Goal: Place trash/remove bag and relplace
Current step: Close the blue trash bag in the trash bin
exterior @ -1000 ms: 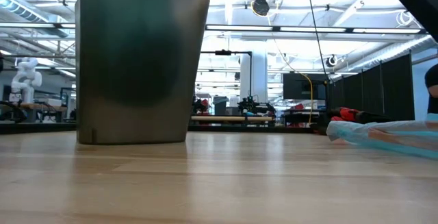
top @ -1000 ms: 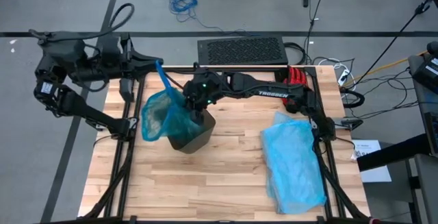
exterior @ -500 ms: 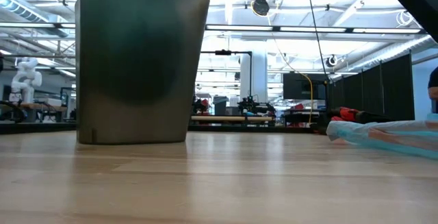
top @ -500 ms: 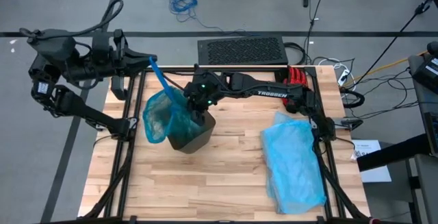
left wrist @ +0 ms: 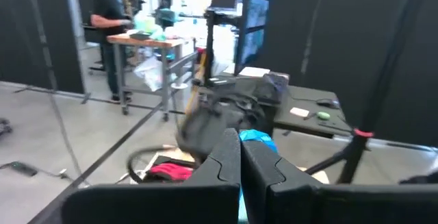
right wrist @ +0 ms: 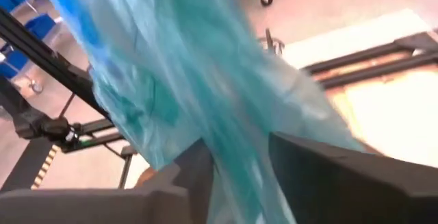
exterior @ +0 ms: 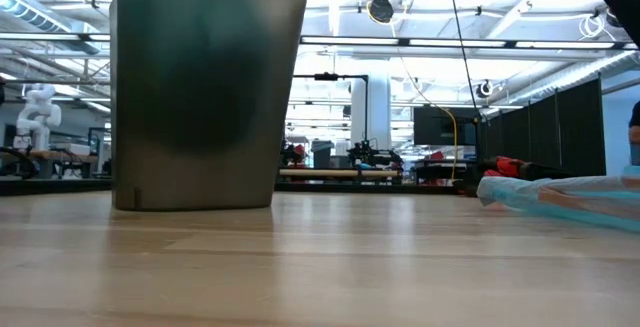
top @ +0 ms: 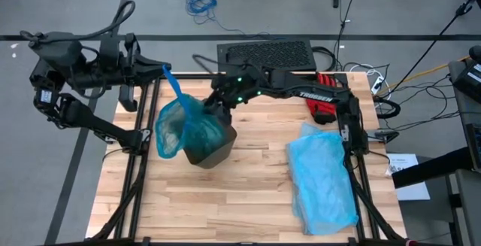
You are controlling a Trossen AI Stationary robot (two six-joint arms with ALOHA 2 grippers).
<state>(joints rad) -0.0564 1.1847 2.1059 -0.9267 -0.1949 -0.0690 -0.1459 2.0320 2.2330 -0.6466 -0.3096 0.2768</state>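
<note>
Left gripper (top: 141, 64): closed on the bright blue handle loop (top: 173, 83) off the worktop's far-left corner, apparently to lift the bag.
Right gripper (top: 218, 99): part-open at the bin's far rim, bag film between its fingers (right wrist: 311, 176); grip uncertain.
Bag: thin see-through teal-green plastic bag (top: 180, 124), bulging, half out of the dark grey plastic bin (top: 214, 147), towards the worktop's left edge.

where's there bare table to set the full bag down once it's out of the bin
Free: the wood between the bin and the pale blue bag, and the near strip in front of the bin. Crowded: the far left corner, where the left claw holds a loop of the teal bag, and behind the bin, where the right claw hangs.
</note>
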